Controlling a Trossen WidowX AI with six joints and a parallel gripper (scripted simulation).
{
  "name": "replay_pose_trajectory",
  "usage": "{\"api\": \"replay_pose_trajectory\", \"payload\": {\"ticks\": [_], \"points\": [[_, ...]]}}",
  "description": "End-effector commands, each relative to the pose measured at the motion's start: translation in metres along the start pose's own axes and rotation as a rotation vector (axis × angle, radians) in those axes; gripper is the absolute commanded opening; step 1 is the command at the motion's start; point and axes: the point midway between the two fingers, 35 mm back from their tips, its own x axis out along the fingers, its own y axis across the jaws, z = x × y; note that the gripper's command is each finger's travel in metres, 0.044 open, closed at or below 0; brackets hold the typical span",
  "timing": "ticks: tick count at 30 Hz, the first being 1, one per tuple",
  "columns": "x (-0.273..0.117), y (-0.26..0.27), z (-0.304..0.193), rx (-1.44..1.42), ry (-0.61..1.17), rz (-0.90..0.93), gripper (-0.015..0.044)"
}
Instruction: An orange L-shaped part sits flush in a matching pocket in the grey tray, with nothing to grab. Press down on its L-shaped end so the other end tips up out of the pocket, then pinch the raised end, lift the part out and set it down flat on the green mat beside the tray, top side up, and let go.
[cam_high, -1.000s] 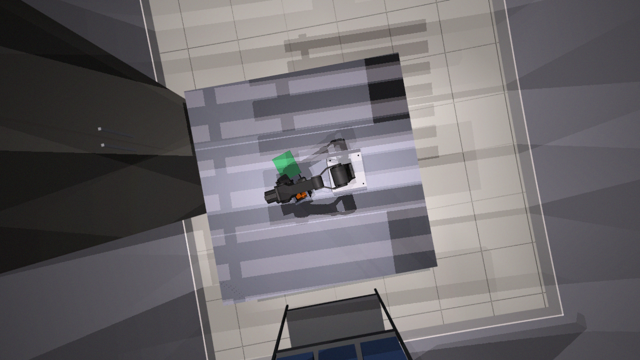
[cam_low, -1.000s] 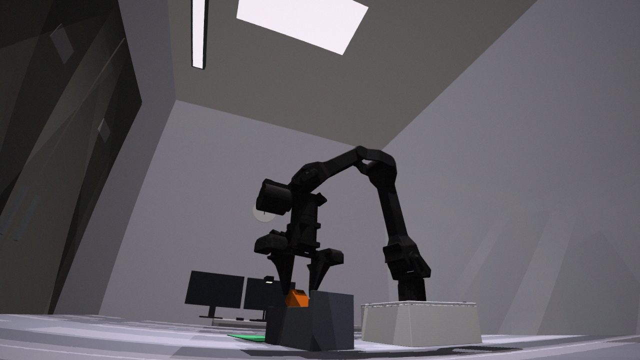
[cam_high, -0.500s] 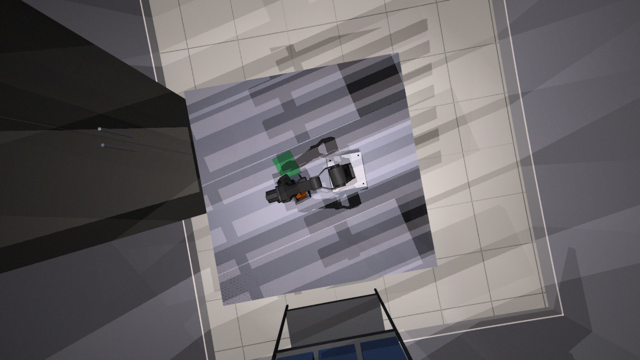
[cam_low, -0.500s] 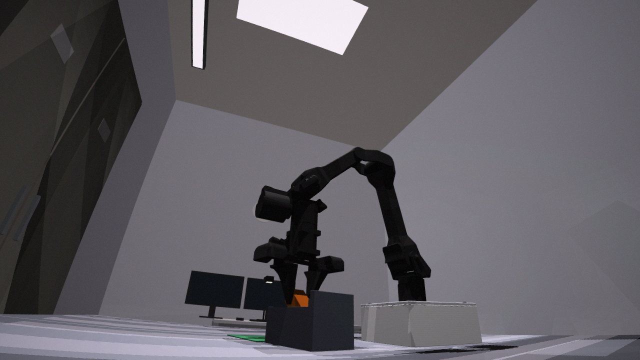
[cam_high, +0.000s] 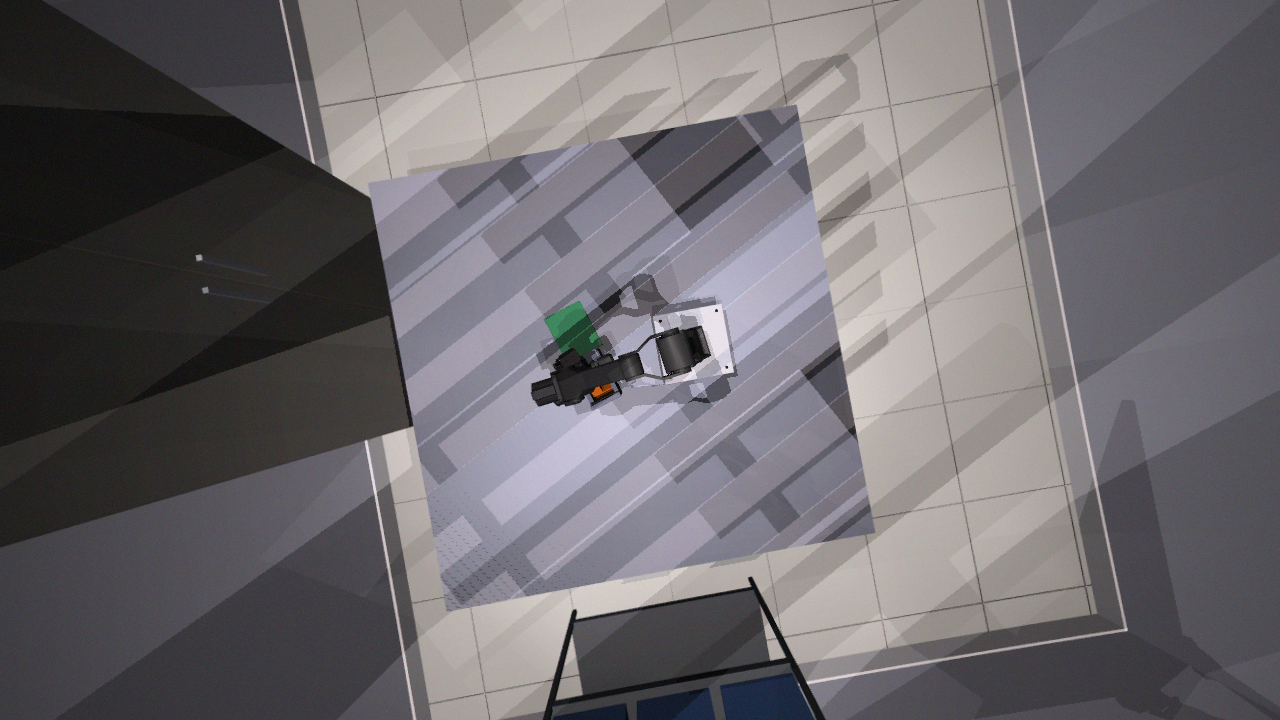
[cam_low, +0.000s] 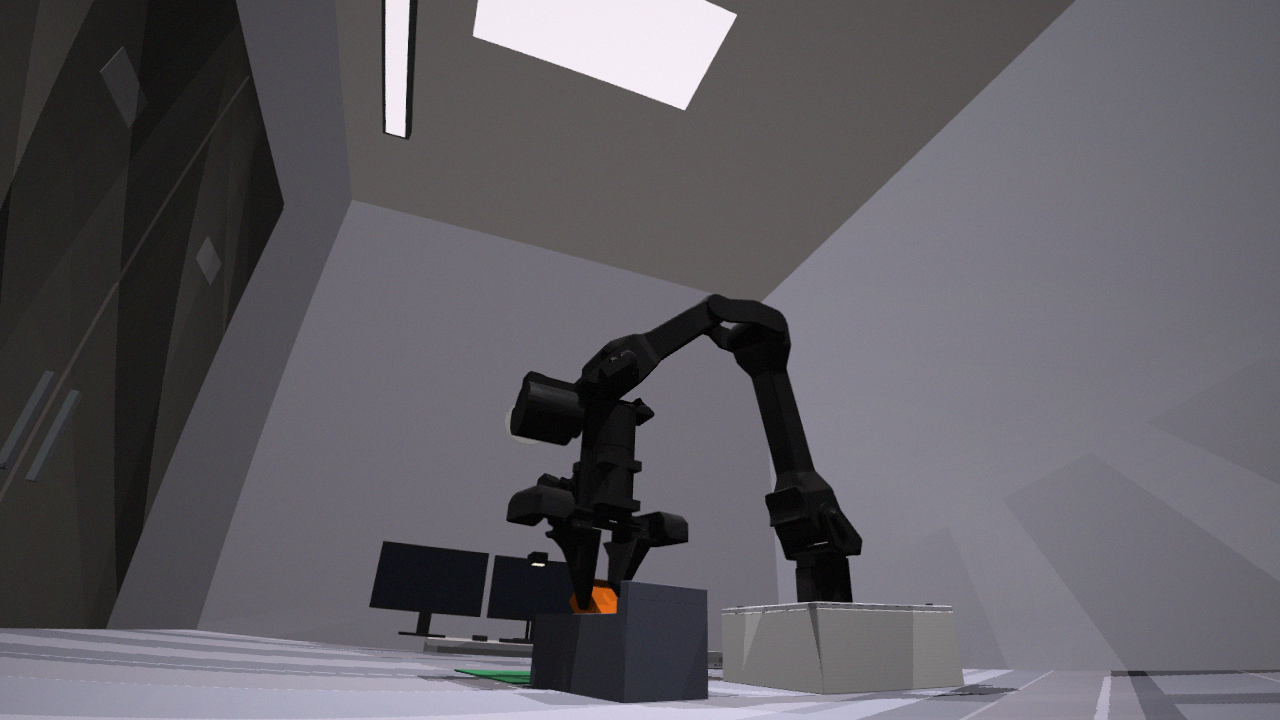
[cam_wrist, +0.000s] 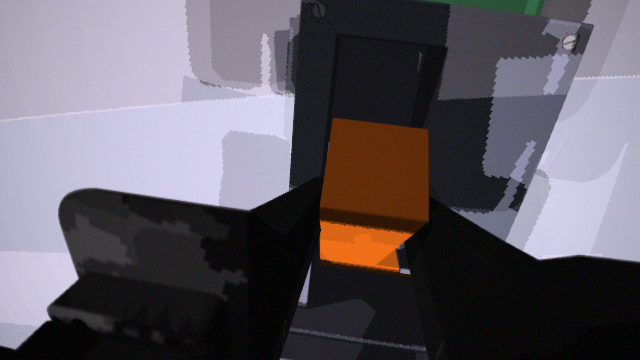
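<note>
And you've got it: at the centre of the wrist view, your pincer (cam_low: 599, 601) (cam_wrist: 365, 194) is clamped on the raised end of the orange part (cam_high: 601, 391) (cam_low: 603, 598) (cam_wrist: 375, 172), gripping opposite sides, likely because the tray (cam_low: 664, 640) (cam_wrist: 467, 75) pocket blocks a lower hold.

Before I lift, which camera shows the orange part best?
The wrist view: the orange part fills its middle, between the fingers. Top shows just a patch beside the arm; exterior, a small piece above the tray.
</note>
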Motion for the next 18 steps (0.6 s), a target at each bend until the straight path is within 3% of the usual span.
{"api": "replay_pose_trajectory", "payload": {"ticks": [1, 18], "points": [[-0.001, 0.000, 0.000, 0.000, 0.000, 0.001, 0.0000], [-0.021, 0.000, 0.000, 0.003, -0.002, -0.001, 0.0000]]}}
